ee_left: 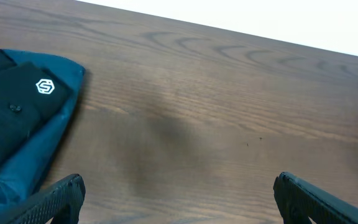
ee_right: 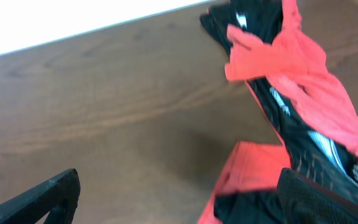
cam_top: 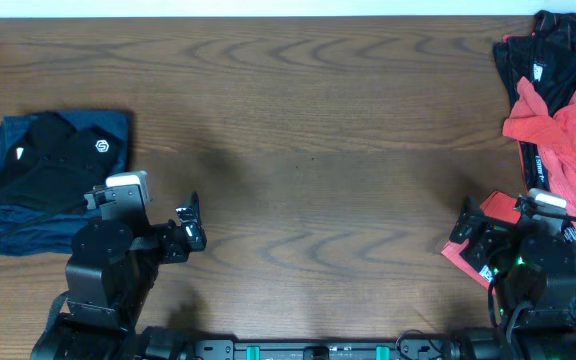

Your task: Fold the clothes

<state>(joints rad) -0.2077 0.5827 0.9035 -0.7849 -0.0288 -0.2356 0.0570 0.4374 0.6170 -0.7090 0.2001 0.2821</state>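
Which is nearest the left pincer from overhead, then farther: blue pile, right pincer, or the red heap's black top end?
1. Blue pile, close by on the left side.
2. Right pincer, straight across on the right side.
3. Black top end of the red heap, in the far right corner.

Count taken from all three views.
- Table [cam_top: 318, 120]: one.
- Arms: two, each with one two-finger gripper, namely the left gripper [cam_top: 190, 222] and the right gripper [cam_top: 473, 240].
- Clothes: two groups.
  - Folded stack [cam_top: 58, 185]: one. It showed two layers, one black piece [cam_top: 53, 150] on one blue piece [cam_top: 28, 225]. White hexagon logo [cam_top: 102, 146]: one.
  - Loose heap [cam_top: 558, 120] of coral-red and black: one. The number of separate garments in it could not be told.
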